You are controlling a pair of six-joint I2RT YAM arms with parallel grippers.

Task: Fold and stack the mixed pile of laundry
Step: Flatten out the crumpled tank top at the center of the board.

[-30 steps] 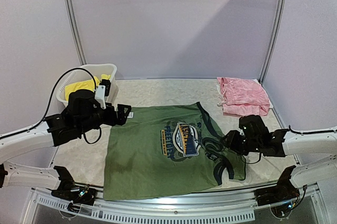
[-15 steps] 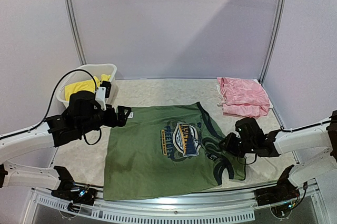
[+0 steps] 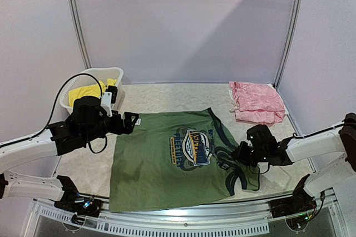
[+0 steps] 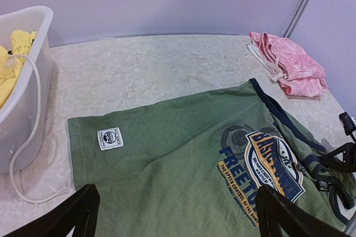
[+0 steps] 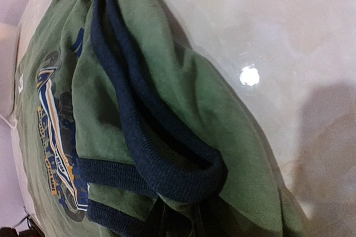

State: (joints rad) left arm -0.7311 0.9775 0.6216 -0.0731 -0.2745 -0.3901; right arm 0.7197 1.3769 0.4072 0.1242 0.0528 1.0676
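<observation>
1. The right gripper (image 3: 237,153) had slid a little further in from the right over the last second and sat low on the strap end of the green tank top (image 3: 167,164).
2. The right wrist view was filled by the bunched dark-blue strap trim (image 5: 150,164), very close. Only the tips of its own fingers showed there, at the bottom edge, so I could not tell whether the pincer had bitten the trim or only hung over it.
3. The left gripper (image 3: 132,120) had not moved. It hovered above the far-left hem corner with its fingers (image 4: 83,209) spread wide and nothing in them.
4. The tank top lay face up in the middle of the table (image 3: 167,95), mostly flat and in the same spot as a second ago. The straps were crumpled at its right end, and the hem was on the left, beside the white basket (image 3: 114,73).
5. The yellow shorts (image 3: 84,91) were in the basket, and the pink garment (image 3: 257,102) lay at the far right, well apart from the top. No dark blue garment was seen.
6. Judgement: the right arm was going for a strap grasp and the left was waiting at the hem, so the first fold was not yet begun. Most of the task was left.
</observation>
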